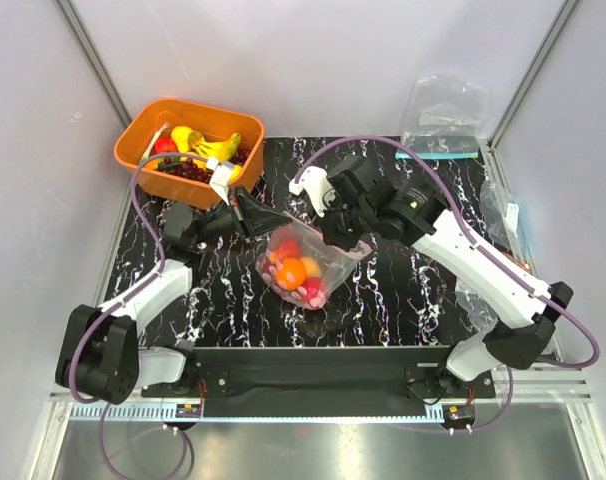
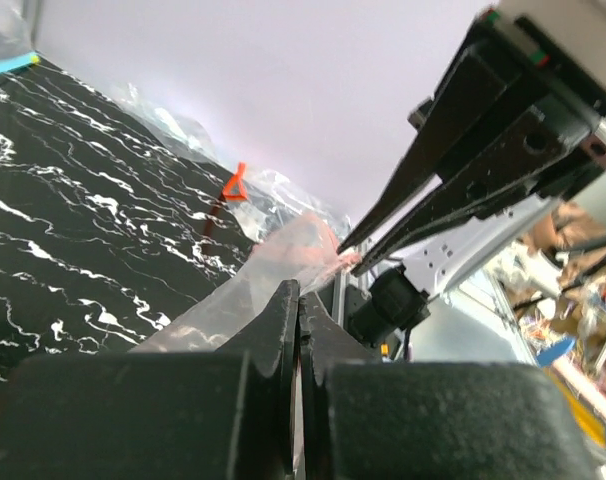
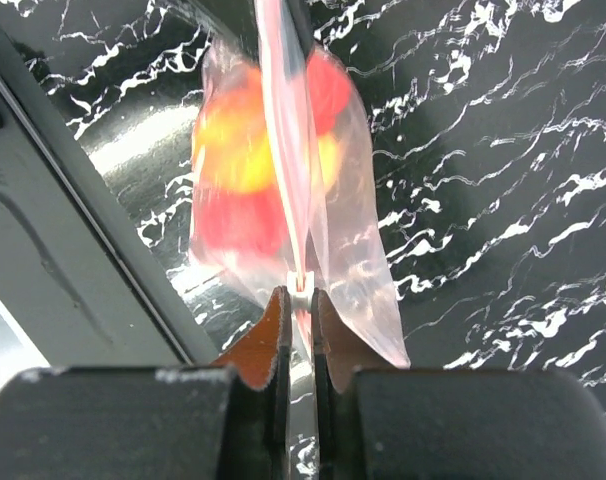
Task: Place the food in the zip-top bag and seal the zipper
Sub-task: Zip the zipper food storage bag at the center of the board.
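Note:
The zip-top bag [image 1: 323,268] hangs above the black marbled mat between my two grippers. The food sits inside it: an orange [image 1: 292,272] with red fruits [image 1: 286,247] around it, seen as red and yellow blurs [image 3: 228,190] in the right wrist view. My left gripper [image 1: 251,212] [image 2: 300,295] is shut on the bag's left mouth end [image 2: 283,255]. My right gripper [image 1: 339,236] [image 3: 300,296] is shut on a small white slider [image 3: 300,285] on the zipper [image 3: 283,120], partway along the mouth. The pink strip runs taut away from it.
An orange bin [image 1: 198,104] at the back left holds a banana bunch [image 1: 211,146], dark grapes [image 1: 188,171] and a red fruit [image 1: 165,145]. A clear bag with a teal strip [image 1: 443,125] lies at the back right. More clear plastic [image 1: 498,215] lies by the right wall.

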